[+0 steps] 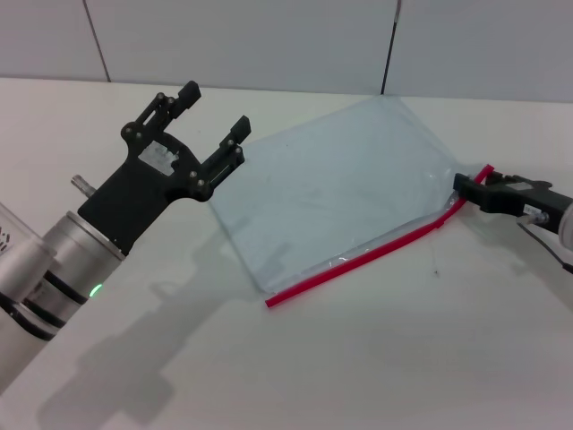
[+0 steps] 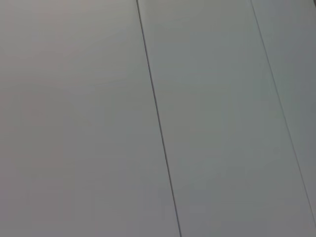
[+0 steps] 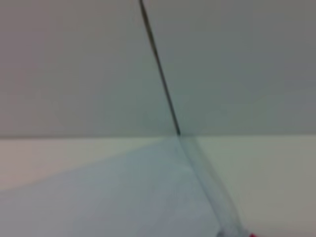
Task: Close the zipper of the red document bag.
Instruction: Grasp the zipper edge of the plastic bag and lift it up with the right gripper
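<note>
The red document bag [image 1: 331,188] lies flat on the white table [image 1: 358,358], a translucent pale-blue pouch turned at an angle. Its zipper [image 1: 358,262] is the red strip along the near long edge, bending up at the right corner. There my right gripper [image 1: 466,186] sits low on the table, partly open at the zipper's right end; the slider is hidden in its fingers. My left gripper [image 1: 215,107] is open and raised above the table just left of the bag, holding nothing. The right wrist view shows the bag's surface [image 3: 98,197] and a bit of red zipper [image 3: 252,235].
A pale panelled wall [image 1: 269,36] with dark seams runs behind the table's far edge. The left wrist view shows only wall panels [image 2: 222,118].
</note>
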`<action>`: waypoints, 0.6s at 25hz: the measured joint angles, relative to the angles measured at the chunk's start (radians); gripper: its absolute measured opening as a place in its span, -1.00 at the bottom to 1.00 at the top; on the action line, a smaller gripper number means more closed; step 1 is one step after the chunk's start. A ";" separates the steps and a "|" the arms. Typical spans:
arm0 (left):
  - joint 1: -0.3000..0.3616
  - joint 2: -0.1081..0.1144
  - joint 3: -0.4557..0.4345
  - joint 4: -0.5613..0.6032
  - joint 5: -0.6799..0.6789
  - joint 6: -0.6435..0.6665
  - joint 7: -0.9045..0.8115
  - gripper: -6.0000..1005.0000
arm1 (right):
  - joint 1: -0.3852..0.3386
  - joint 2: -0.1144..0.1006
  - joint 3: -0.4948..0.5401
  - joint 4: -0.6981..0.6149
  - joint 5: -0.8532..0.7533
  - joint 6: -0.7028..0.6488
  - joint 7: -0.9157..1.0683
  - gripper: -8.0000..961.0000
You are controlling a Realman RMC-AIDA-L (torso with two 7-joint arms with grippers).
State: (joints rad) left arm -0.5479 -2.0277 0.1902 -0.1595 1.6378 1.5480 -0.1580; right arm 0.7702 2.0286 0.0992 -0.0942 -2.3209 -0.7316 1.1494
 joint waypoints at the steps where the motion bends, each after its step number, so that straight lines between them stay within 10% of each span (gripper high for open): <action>1: 0.000 0.000 0.000 0.000 0.000 0.000 0.000 0.47 | 0.005 0.000 -0.003 0.001 -0.011 0.007 0.009 0.26; 15: -0.003 0.000 0.000 -0.001 0.000 -0.002 -0.002 0.47 | 0.023 0.001 -0.028 0.011 -0.037 0.011 0.025 0.09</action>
State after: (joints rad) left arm -0.5507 -2.0280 0.1902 -0.1602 1.6382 1.5462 -0.1596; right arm 0.7933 2.0299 0.0709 -0.0835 -2.3579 -0.7201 1.1742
